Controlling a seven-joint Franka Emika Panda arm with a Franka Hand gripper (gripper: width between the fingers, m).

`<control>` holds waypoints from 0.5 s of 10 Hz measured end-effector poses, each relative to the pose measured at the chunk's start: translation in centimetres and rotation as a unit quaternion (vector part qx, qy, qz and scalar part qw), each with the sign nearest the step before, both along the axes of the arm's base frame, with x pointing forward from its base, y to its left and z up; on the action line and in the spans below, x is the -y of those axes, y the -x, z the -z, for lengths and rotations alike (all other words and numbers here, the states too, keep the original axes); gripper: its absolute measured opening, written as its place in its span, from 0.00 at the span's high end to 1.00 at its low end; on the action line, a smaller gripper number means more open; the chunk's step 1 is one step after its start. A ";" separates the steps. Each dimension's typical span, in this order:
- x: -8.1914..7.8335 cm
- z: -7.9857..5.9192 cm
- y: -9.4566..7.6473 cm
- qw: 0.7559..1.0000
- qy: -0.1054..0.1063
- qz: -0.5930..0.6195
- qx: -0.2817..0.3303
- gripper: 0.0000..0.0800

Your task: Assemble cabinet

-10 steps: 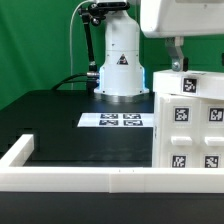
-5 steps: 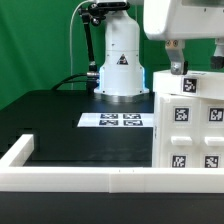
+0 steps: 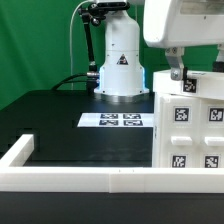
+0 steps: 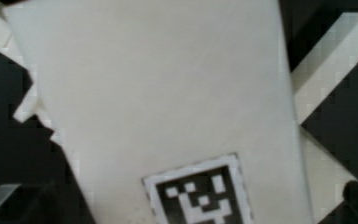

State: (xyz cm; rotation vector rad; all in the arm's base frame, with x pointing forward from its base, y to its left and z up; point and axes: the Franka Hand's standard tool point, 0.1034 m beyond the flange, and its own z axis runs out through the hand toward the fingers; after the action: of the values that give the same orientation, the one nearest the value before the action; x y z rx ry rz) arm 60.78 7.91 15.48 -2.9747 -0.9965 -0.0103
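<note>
The cabinet (image 3: 190,125), a large white box with black-and-white tags on its front, stands at the exterior view's right on the black table. My gripper (image 3: 196,72) hangs right over its top edge, with one grey finger (image 3: 176,72) down at the top left corner. In the wrist view a white face of the cabinet (image 4: 158,90) with one tag (image 4: 202,190) fills the space between the fingers of the gripper (image 4: 179,205). The jaws stand wide apart on either side of it, open. The cabinet's right part is cut off by the frame edge.
The marker board (image 3: 112,121) lies flat on the table in front of the arm's white base (image 3: 120,60). A long white rail (image 3: 90,178) borders the table's near and left edges. A green backdrop stands behind.
My gripper has come down toward the cabinet's top edge and shifted slightly to the exterior view's left. The cabinet has not moved.
</note>
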 end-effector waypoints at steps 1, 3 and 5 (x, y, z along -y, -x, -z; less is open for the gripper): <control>0.0 0.1 0.0 1.000 0.000 0.001 -0.001 0.00; 0.1 0.0 0.0 1.000 0.000 0.005 -0.001 0.31; 0.1 0.0 0.0 1.000 0.000 0.006 -0.001 0.31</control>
State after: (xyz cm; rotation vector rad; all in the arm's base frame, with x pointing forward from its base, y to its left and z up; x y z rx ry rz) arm 60.75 7.79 15.44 -2.9806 -0.9786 -0.0087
